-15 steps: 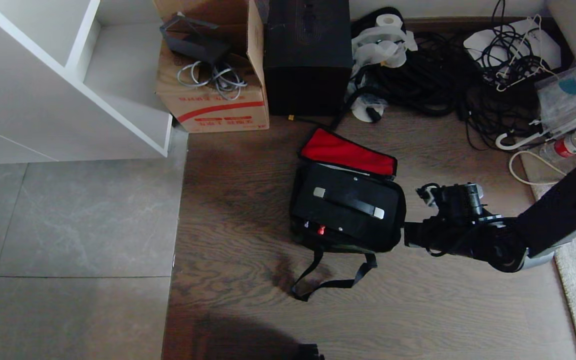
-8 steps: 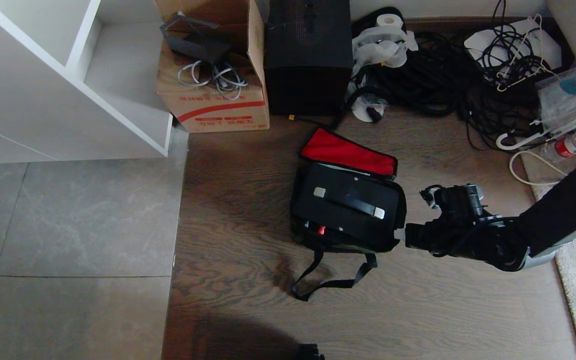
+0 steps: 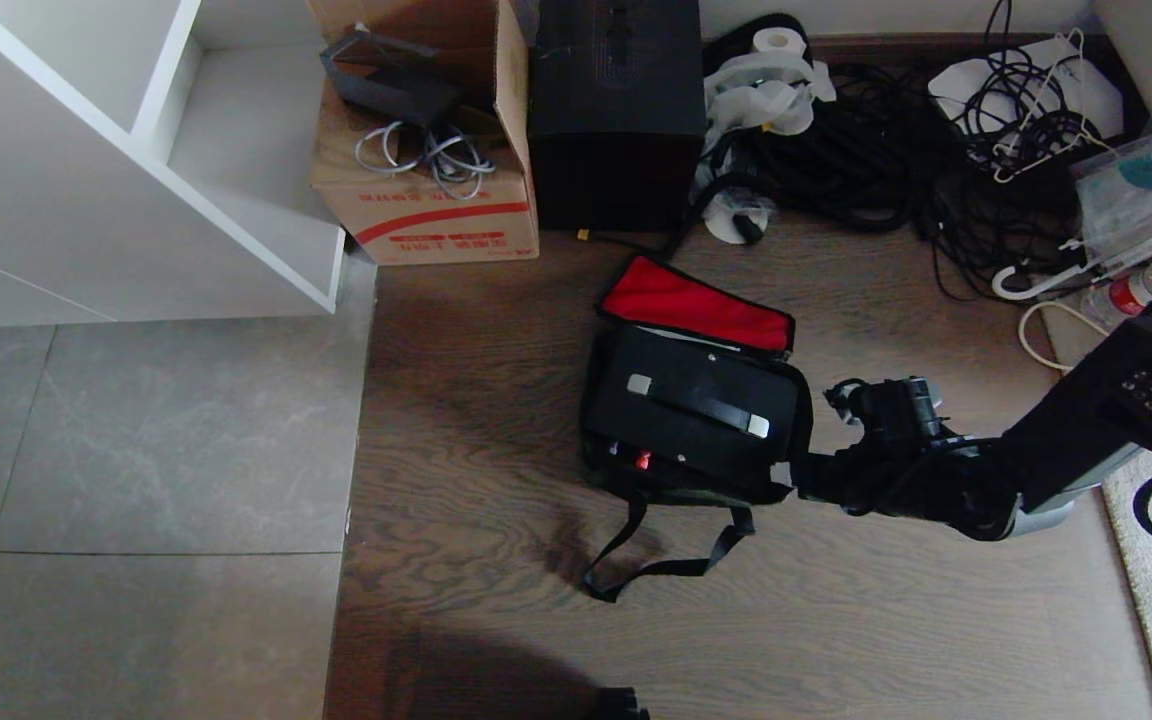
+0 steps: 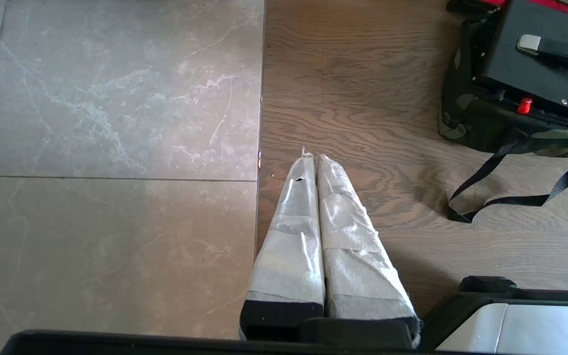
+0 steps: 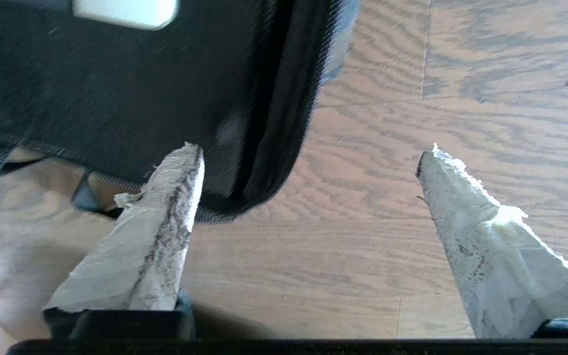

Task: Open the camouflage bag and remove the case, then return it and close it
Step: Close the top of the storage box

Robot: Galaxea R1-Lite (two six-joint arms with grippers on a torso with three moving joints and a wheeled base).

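Here, case (image 3: 696, 415) just beside right end effector (image 3: 798, 470)

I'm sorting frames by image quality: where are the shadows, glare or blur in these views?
Head view: a dark shadow lies on the wooden floor at the bottom edge. Left wrist view: soft glare on the tiles. Right wrist view: the black case close up is blurred.

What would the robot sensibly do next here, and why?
Probably draw the right tool back from the bag's corner and go for the red-lined lid: its fingers are spread with nothing between them, the case lies inside the camouflage bag, and the lid is open.
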